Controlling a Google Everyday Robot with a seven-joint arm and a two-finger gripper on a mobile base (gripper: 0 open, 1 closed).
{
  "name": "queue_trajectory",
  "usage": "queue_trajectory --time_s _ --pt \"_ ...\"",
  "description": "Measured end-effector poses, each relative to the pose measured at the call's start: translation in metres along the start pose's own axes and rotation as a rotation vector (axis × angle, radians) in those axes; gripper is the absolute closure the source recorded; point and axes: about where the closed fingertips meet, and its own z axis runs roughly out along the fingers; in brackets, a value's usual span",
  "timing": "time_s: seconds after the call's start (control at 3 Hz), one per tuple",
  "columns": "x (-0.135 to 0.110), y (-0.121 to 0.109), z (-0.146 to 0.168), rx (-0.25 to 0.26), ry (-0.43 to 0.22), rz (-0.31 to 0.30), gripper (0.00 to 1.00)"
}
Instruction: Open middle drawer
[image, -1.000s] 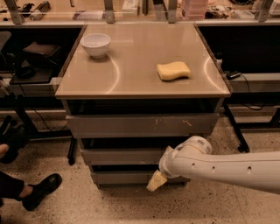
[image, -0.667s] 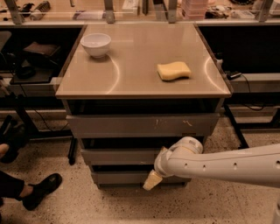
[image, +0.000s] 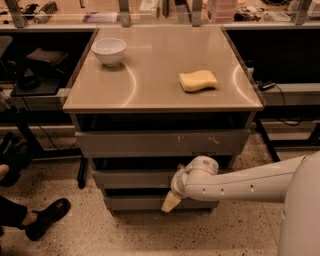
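Observation:
The middle drawer (image: 130, 178) is a plain grey flat front, second of three in the cabinet below the tan tabletop (image: 150, 95). It looks closed, with dark gaps above and below it. My gripper (image: 170, 201) has a cream tip and hangs at the lower edge of the middle drawer, in front of the bottom drawer (image: 135, 203), right of centre. My white arm (image: 240, 185) reaches in from the right and hides the drawer's right part.
The top drawer (image: 150, 142) has pale scratch marks. A white bowl (image: 109, 51) and a yellow sponge (image: 198, 80) sit on the tabletop. A person's black shoe (image: 47, 217) rests on the floor at lower left. Dark shelving flanks both sides.
My arm and gripper have shifted a little to the left and slightly down along the drawer fronts. The drawers have not moved.

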Motion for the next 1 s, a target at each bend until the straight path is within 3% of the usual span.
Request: queue_trajectory --time_s 0.33,0.67,1.0 --pt "0.000 -0.015 0.031 0.013 0.010 0.019 0.00" --pt "-0.013 -0.044 0.049 0.087 0.002 0.038 0.00" --pt "-0.013 -0.044 0.049 0.087 0.002 0.038 0.00"
